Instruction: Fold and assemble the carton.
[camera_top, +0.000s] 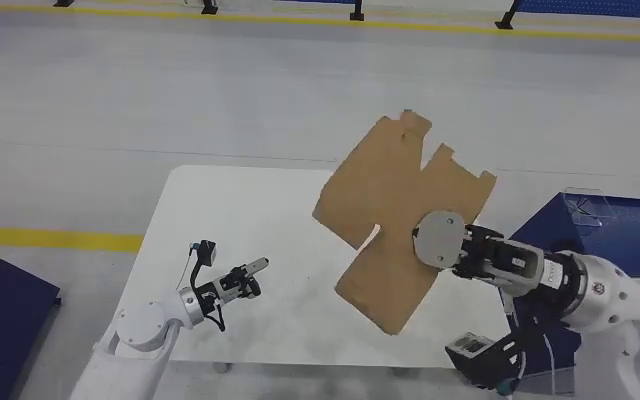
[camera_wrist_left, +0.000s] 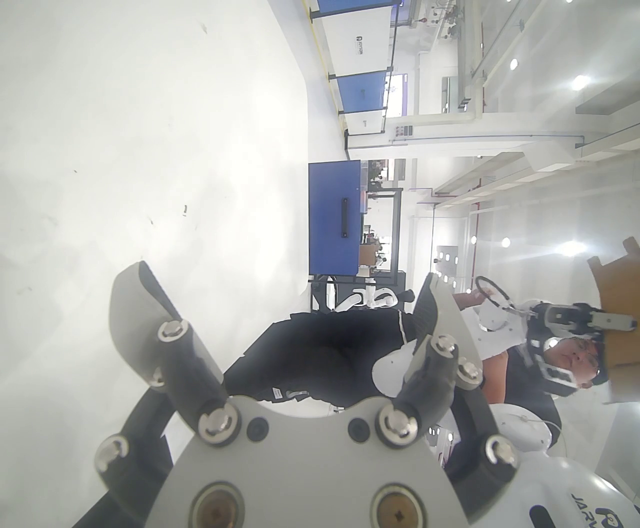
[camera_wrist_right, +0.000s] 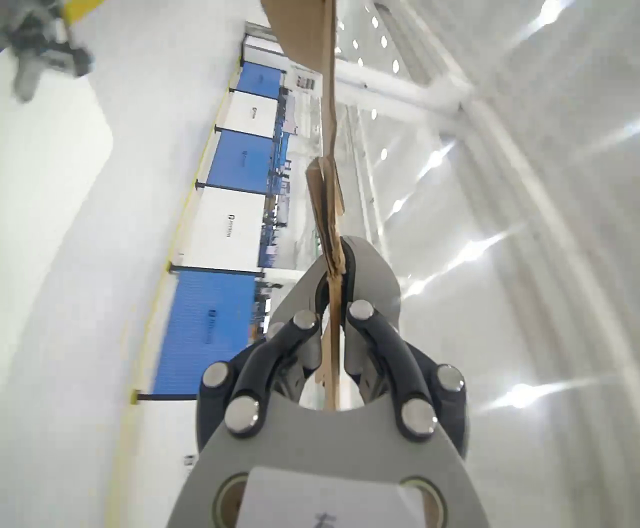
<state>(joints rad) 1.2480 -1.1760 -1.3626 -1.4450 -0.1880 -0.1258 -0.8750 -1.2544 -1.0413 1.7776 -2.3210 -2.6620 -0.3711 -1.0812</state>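
The carton is a flat brown cardboard blank with notched flaps, held up in the air above the table's right half. My right gripper is shut on its lower right part; in the right wrist view the cardboard runs edge-on between the closed fingers. My left gripper hovers low over the table's front left, well apart from the carton, open with nothing between its fingers. An edge of the carton also shows in the left wrist view.
The white table is bare to the left of and under the carton. A blue cabinet with a clear stand on it sits off the table's right edge. Another blue item stands at the far left on the floor.
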